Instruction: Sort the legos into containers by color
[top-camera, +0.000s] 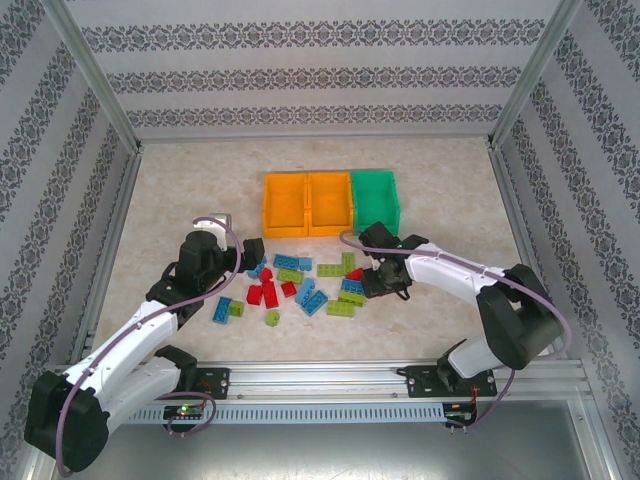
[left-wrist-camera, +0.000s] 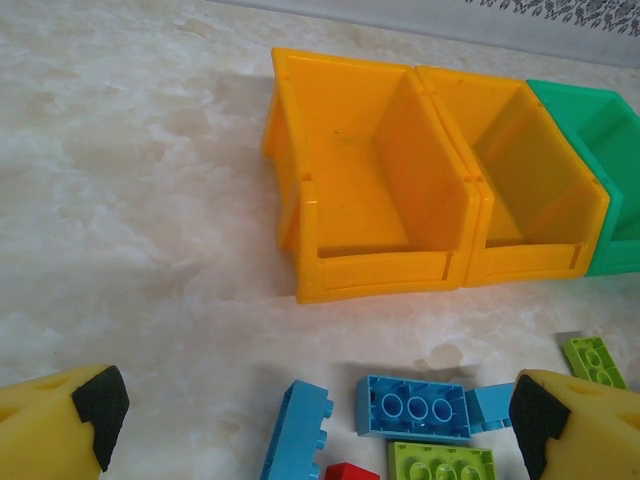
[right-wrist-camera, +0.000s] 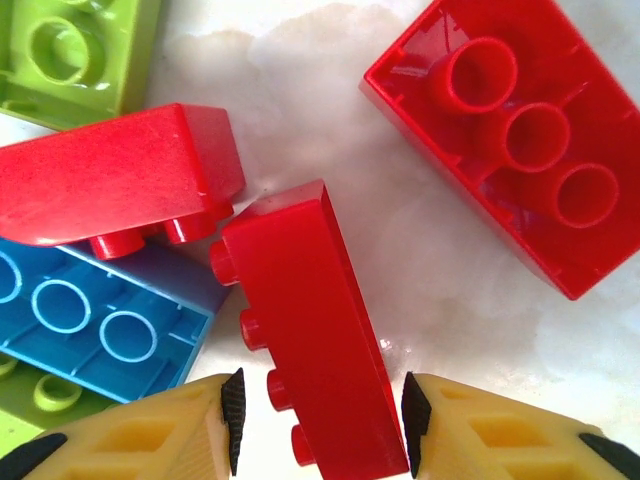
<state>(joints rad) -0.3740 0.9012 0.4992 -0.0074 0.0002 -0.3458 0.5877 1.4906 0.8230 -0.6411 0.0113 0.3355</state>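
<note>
"Well, where does the right gripper (right-wrist-camera: 320, 420) sit?"

"Astride a red studded plastic brick (right-wrist-camera: 320, 340) lying on its side on the marbled table (right-wrist-camera: 440, 290). Its jaws are partly open, one pad at the smooth face with a slight gap on the stud side."

"How will it handle?"

"Probably light, stiff and slick. It is best pinched across the flat faces."

"And the left gripper (left-wrist-camera: 315, 415)?"

"Spread wide, holding nothing, over blue and lime plastic bricks (left-wrist-camera: 413, 408). Beyond them stand three joined plastic bins (left-wrist-camera: 370, 270), two orange and one green."
</note>
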